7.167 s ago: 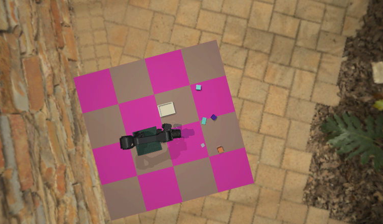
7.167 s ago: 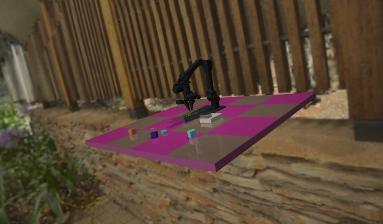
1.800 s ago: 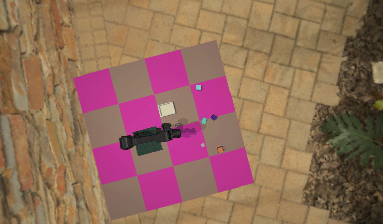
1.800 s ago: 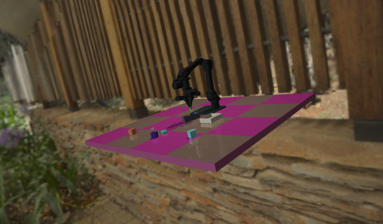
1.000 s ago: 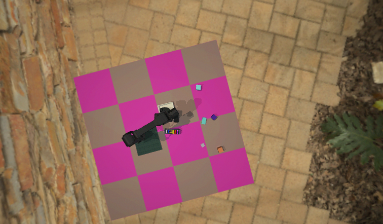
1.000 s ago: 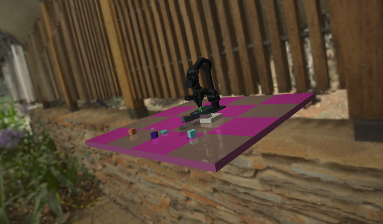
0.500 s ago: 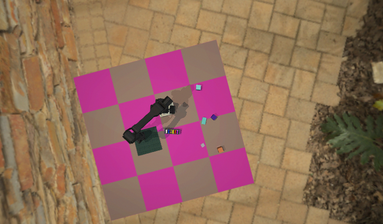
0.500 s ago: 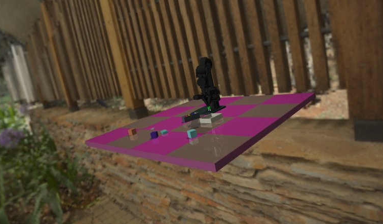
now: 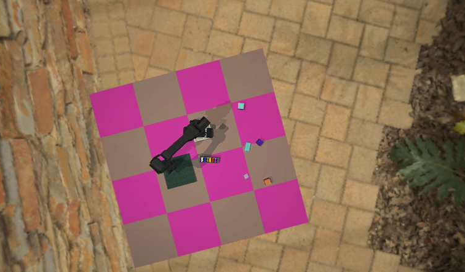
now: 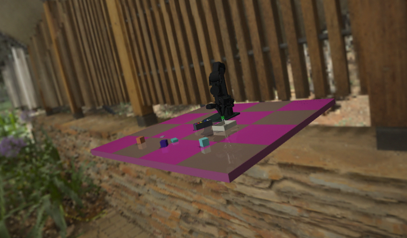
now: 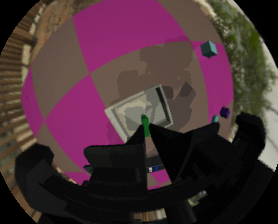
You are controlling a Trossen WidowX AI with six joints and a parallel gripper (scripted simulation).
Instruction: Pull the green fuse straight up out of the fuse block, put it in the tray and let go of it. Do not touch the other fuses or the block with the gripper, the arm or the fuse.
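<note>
Clearly the slim green fuse [image 11: 146, 124] sits pinched in the black parallel-jaw gripper [image 11: 147, 137], long axis pointing down, directly above the shallow white rectangular tray [image 11: 138, 113] — so a straight descent should seat it. Well apart, nearer the arm's base, lies the dark fuse block [image 9: 209, 159].

The slim green fuse [image 11: 146, 125] hangs upright over the pale rectangular tray [image 11: 119, 117], well apart from the fuse block [image 9: 209, 159].
</note>
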